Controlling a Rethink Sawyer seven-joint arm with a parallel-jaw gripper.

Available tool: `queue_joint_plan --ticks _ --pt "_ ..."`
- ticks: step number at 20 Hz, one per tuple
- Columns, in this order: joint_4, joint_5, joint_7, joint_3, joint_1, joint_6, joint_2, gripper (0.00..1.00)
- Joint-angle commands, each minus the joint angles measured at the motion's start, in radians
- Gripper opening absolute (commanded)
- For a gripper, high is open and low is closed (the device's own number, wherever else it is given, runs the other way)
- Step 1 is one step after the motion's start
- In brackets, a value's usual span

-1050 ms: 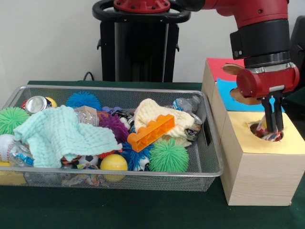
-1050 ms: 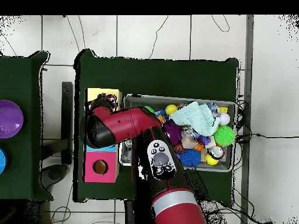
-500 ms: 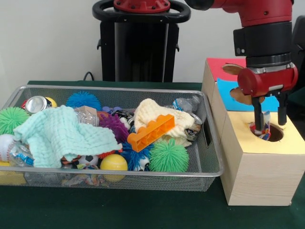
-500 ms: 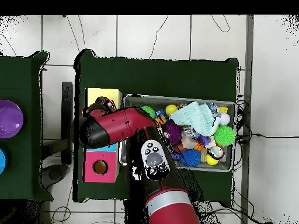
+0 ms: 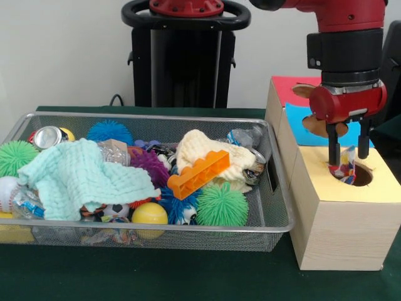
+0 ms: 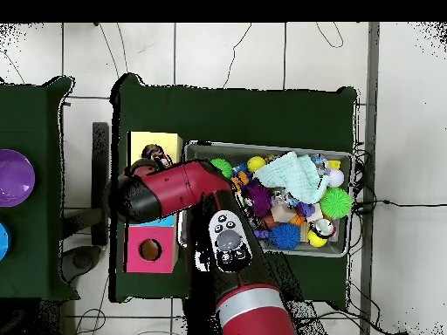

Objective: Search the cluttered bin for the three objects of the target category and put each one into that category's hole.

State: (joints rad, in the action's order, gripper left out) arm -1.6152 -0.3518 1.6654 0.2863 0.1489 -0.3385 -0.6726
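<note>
**Claw parted over the yellow hole, item sitting in the opening**

We see the red and black arm's gripper [image 5: 346, 149] at the right of the front view, hanging above the round hole [image 5: 356, 174] in the yellow-topped section of the pale wooden sorting box [image 5: 338, 235]. Its two dark fingers [image 5: 333, 150] stand apart, with clear space between them, and they clamp nothing. Between and just below the fingertips we note a small multicoloured crumpled object [image 5: 344, 168] poking up at the left rim of that hole; we cannot tell whether the fingers touch it, nor what kind of object it is.

Behind the yellow section the box top is blue [image 5: 301, 125], then red [image 5: 285, 88], each with its own cut-out opening.

The silver wire-mesh bin [image 5: 276, 207] fills the left and centre of the front view, just beside the box. In it we record a mint green cloth [image 5: 78, 179] at left, an orange toothed plastic block [image 5: 199, 174] lying tilted on a cream yellow cloth [image 5: 194, 147] in the middle, a green spiky ball [image 5: 220, 205] at the lower right, a purple spiky ball [image 5: 149, 164], a smooth yellow ball [image 5: 150, 215] near the front wall, and a silver can [image 5: 47, 137] at the upper left.

In the overhead view the arm [image 6: 170, 188] covers the box's middle section; the yellow section [image 6: 155, 141] shows at centre left, the bin [image 6: 340, 249] to its right.
</note>
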Motion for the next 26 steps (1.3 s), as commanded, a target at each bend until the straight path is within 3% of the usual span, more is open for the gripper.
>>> queue_joint_plan --ticks 1,12,18,22,26 --pt "-0.101 0.009 -0.012 0.061 0.087 -0.104 -0.085 1.00" --pt "-0.121 -0.018 -0.019 0.056 0.106 -0.130 -0.117 1.00" --pt "-0.053 -0.084 0.038 -0.075 0.025 -0.138 -0.094 1.00" --pt "-0.002 -0.083 0.110 -0.154 -0.015 -0.109 -0.069 1.00" --pt "-0.011 -0.089 0.085 -0.194 -0.027 -0.151 -0.087 1.00"
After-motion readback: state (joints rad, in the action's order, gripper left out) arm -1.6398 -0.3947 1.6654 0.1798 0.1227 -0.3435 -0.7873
